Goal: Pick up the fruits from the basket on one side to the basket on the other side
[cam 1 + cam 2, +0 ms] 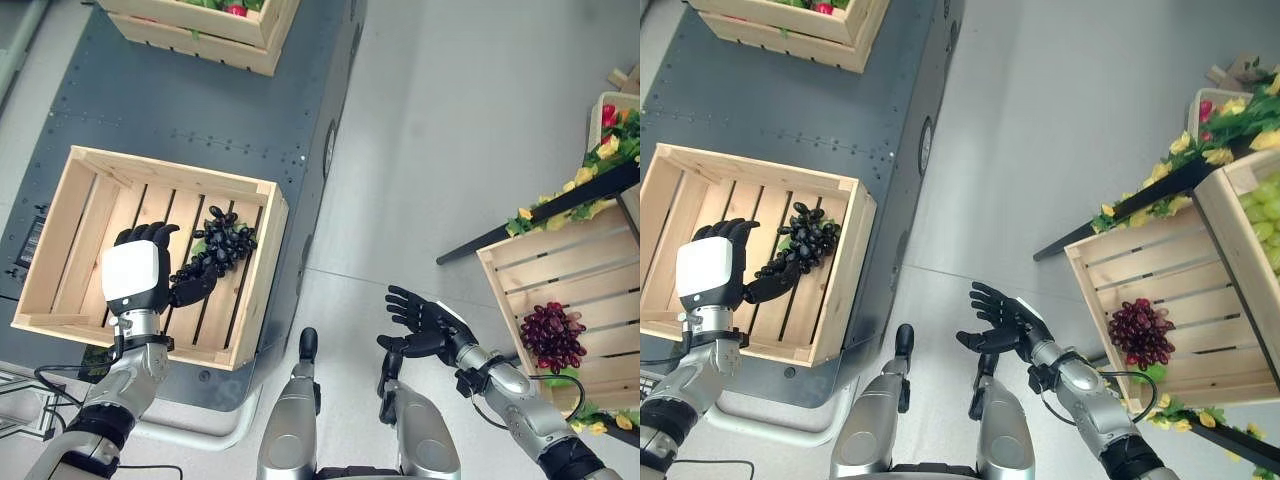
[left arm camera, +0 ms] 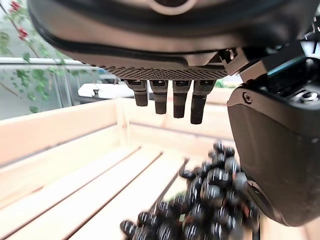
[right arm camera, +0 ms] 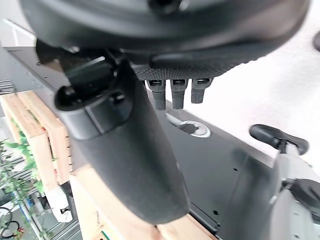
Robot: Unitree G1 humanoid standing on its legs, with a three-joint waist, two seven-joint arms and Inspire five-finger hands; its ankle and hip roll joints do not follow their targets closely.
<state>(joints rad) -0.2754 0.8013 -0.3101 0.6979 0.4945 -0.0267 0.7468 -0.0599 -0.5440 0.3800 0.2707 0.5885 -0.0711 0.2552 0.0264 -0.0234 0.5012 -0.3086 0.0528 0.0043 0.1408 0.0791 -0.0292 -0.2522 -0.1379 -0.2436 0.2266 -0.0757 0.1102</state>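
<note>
The bunch of dark, almost black grapes (image 1: 220, 248) lies inside the pale wooden slatted crate (image 1: 60, 205) that sits on the dark grey metal platform (image 1: 200, 110). The bunch is close to the crate's right wall, about halfway along it. The left hand (image 1: 135, 275) is above this crate. Its fingers are curled a little but they hold nothing, and its thumb reaches out above the near end of the bunch. In the left wrist view the fingertips (image 2: 170, 100) hang above the grapes with a gap under them.

The right hand (image 1: 425, 320) hangs over the light grey floor (image 1: 450, 130) with its fingers spread out and empty. On the robot's right stands another pale wooden crate on a stand (image 1: 590, 250). A bunch of dark red grapes (image 1: 552, 335) already lies in it, near the middle.

The black grapes look light and bumpy. They are soft and floppy, so loose ends may dangle or drop off. I think the best hold is around the thick middle of the bunch, with fingers on one side and the thumb on the other. Squeeze gently, not hard.
</note>
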